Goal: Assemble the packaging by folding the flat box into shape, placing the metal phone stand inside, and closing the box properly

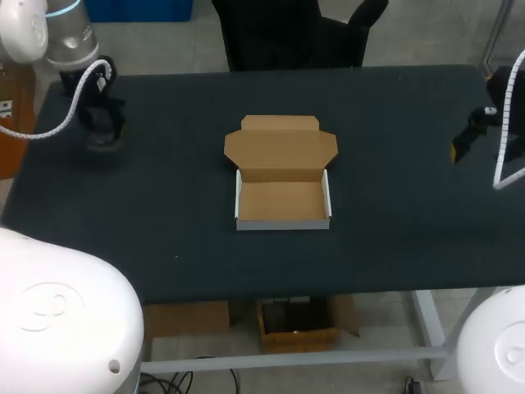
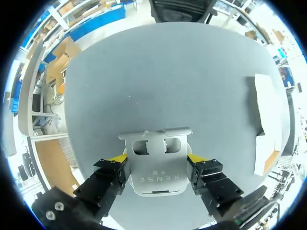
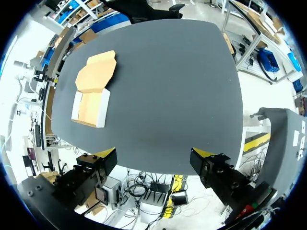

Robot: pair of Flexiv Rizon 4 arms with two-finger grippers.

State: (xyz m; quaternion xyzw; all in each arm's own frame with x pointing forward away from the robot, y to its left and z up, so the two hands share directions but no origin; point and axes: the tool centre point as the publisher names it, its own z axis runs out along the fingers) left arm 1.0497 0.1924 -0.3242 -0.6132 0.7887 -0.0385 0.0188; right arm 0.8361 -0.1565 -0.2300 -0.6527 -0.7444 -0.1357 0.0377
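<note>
The cardboard box point(image 1: 283, 201) stands folded in the middle of the table, white outside and brown inside, its tray empty and its lid point(image 1: 281, 146) lying open toward the far side. The silver metal phone stand point(image 2: 156, 175) is held up above the dark table at the far left. My left gripper point(image 2: 157, 160) is shut on it, a yellow-tipped finger against each side. In the head view that gripper point(image 1: 102, 123) hides the stand. My right gripper point(image 3: 156, 160) hangs open and empty over the table's right edge point(image 1: 472, 135), far from the box point(image 3: 91, 108).
The dark table point(image 1: 394, 246) carries nothing else. The box point(image 2: 266, 120) shows well off to one side of my left gripper, with bare tabletop between them.
</note>
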